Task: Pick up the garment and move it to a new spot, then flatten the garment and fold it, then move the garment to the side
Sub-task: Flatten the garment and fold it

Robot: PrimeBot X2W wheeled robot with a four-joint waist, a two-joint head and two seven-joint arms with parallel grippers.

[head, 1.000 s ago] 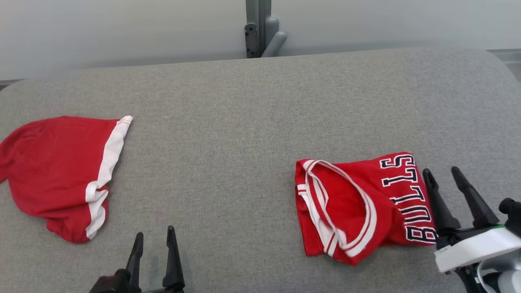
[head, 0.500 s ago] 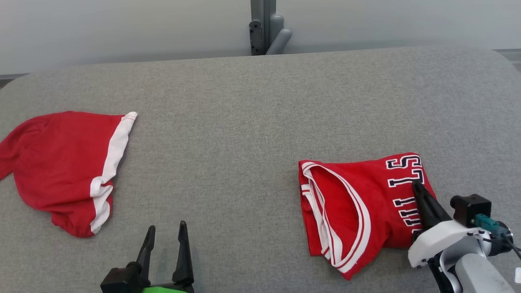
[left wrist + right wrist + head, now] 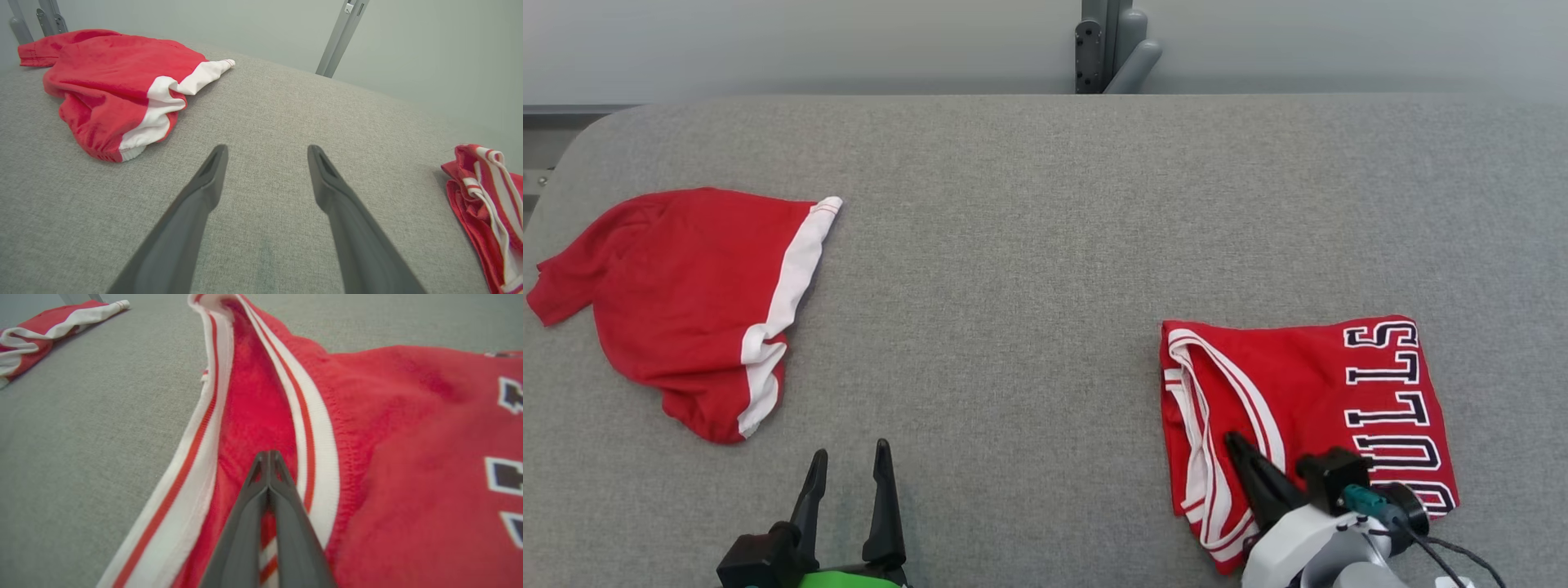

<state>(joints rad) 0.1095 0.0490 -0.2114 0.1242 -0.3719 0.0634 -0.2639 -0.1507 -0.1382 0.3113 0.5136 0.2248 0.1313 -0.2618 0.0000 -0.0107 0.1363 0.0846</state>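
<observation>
Hovering at the near edge, the left pincer (image 3: pixel 849 449) is hanging released, fingers spread over bare counter (image 3: pixel 1029 245), probably just waiting its turn. Near right, the right pincer (image 3: pixel 1233 441) is clenched tight, tips poking down into the jersey (image 3: pixel 1307 384) between the two white-striped trims (image 3: pixel 327 457) of its opening. Can't tell whether it's actually pinching any cloth or just pressing on it. My guess is it's going for that trimmed edge because that's the easiest bit to lift by. The jersey is lying folded fairly flat on the counter's near right, lettering toward the right edge, still resting there, so I'm reading this as the very start of the pick-up. Further back on the left, a red-and-white garment (image 3: pixel 686 302) is sitting well apart. Way at the back, a post (image 3: pixel 1107 49) is standing behind the counter.
</observation>
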